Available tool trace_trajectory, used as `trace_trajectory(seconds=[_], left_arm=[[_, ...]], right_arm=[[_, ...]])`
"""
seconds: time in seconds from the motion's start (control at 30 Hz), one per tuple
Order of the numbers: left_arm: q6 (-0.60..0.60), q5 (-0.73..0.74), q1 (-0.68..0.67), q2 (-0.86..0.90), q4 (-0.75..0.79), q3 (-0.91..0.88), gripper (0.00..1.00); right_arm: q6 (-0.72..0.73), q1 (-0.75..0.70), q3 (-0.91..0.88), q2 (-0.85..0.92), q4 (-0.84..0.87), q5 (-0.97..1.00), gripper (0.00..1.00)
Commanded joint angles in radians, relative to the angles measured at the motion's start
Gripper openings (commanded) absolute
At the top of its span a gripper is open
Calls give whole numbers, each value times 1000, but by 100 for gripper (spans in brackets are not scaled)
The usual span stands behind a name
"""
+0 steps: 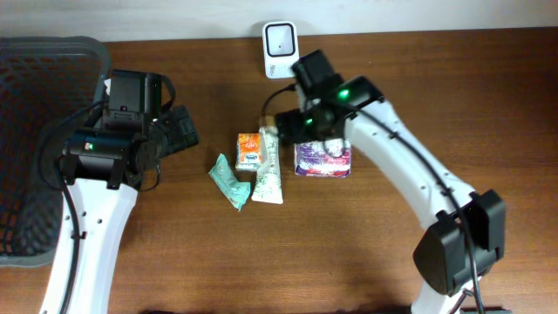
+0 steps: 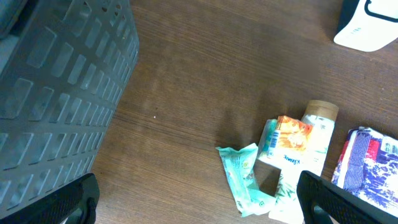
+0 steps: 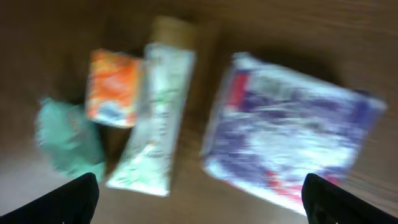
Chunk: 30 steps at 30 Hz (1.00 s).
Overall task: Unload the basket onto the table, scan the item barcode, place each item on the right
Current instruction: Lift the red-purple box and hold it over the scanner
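The purple packet (image 3: 289,134) lies on the worktop (image 1: 366,253) beneath the right gripper (image 3: 199,200), fingers (image 3: 68,199) wide and empty. That blurred wrist view misses the scanner (image 1: 280,48), which overhead shows just behind. The left gripper (image 2: 199,202) has its fingers wide too, empty.

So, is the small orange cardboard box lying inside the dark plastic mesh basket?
No, the small orange cardboard box lies on the brown wooden table beside the white tube, well apart from the dark plastic mesh basket.
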Motion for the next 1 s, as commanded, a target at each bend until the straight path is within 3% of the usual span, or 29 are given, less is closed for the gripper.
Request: trace_trajectory(seconds=[0.0,0.07,0.1,0.17,0.3,0.4,0.53,0.6,0.67,0.77,0.97], left_arm=[[16,-7,2,-4,2,4,99],[16,-7,2,-4,2,4,99],[16,-7,2,-4,2,4,99],[16,-7,2,-4,2,4,99],[16,-7,2,-4,1,4,99],[16,-7,2,-4,2,4,99],[16,-7,2,-4,2,4,99],[16,-7,2,-4,2,4,99],[16,-7,2,-4,2,4,99],[16,-7,2,-4,2,4,99],[16,-7,2,-4,1,4,99]], right_arm=[[-2,-211,21,5,-54,-1,99],[-37,-351,3,6,-66,-98,99],[-138,-410,-41,6,-36,-278,99],[-167,-452,-139,6,-1,-383,99],[-154,-454,-484,6,426,-697,100],[-23,-452,-596,6,591,-695,94],[-23,-387,-694,6,676,-607,92],[-23,-356,-708,6,704,-607,55],[-24,-340,-706,5,724,-671,4],[-61,-342,-688,-55,829,-874,4],[-103,-341,-668,-430,1151,-763,4]])
